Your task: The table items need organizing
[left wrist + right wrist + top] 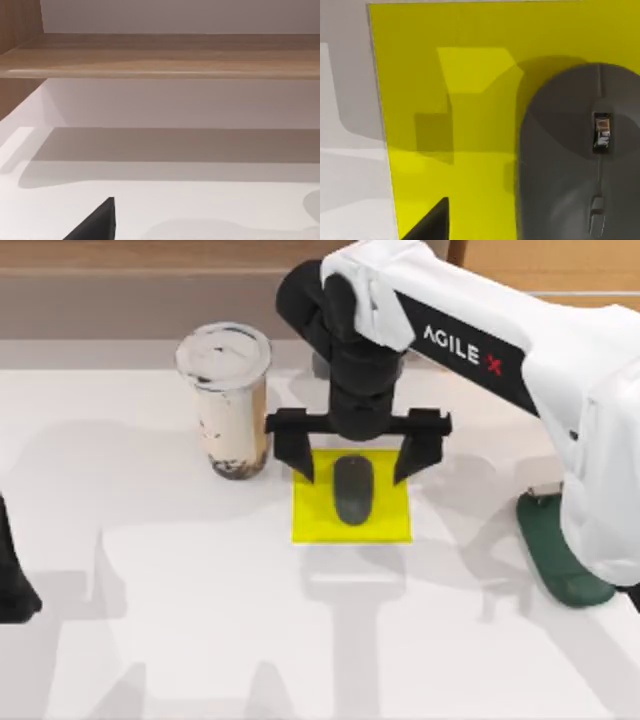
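Mouse (353, 490) placed on yellow pad (385, 522), frame centre, right gripper (357, 462) spread wide, released, above it; cup (228, 400) upper left apparently unsorted; left gripper's state: cannot tell.

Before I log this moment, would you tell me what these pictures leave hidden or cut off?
- Green stapler, top view: partly covered by the right arm.
- Mouse, right wrist view: cut off by the picture's edge.
- Left gripper, top view: cut by the left edge, fingers unreadable.
- Cup, top view: its far side is hidden.
- Right gripper: open astride the mouse; its height above the yellow pad is unclear.
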Robot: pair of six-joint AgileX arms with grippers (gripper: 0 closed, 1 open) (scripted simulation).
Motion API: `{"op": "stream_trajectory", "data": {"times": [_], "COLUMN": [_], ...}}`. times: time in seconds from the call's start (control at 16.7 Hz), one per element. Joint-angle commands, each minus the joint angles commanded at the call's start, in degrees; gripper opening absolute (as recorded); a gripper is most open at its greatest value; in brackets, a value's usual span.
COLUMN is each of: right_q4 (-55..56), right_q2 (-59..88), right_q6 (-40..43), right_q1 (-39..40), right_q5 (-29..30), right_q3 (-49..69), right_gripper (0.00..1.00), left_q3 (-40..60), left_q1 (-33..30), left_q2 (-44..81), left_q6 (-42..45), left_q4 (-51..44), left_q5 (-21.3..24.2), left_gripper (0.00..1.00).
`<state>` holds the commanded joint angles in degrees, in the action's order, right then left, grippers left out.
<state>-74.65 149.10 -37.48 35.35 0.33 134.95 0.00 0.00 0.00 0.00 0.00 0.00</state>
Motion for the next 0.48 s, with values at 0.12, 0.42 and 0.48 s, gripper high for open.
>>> {"op": "stream_trajectory", "data": {"times": [0.12,0.42,0.48], "right_q4": [0.00,-0.20,-0.37], "right_q2": [0.00,-0.67,-1.53], "right_q6": [0.00,0.70,1.85], "right_q1": [0.00,-0.64,-1.43], "right_q5": [0.00,0.05,0.08], "right_q3": [0.00,-0.25,-0.86], "right_gripper": [1.00,1.00,1.00], "left_q3": [0.00,0.00,0.00], "left_q1": [0.00,0.00,0.00], "left_q2": [0.00,0.00,0.00], "left_q6": [0.00,0.00,0.00], "left_q4": [0.00,0.00,0.00], "left_q5": [0.00,0.00,0.00], "left_gripper": [1.00,1.00,1.00]}}
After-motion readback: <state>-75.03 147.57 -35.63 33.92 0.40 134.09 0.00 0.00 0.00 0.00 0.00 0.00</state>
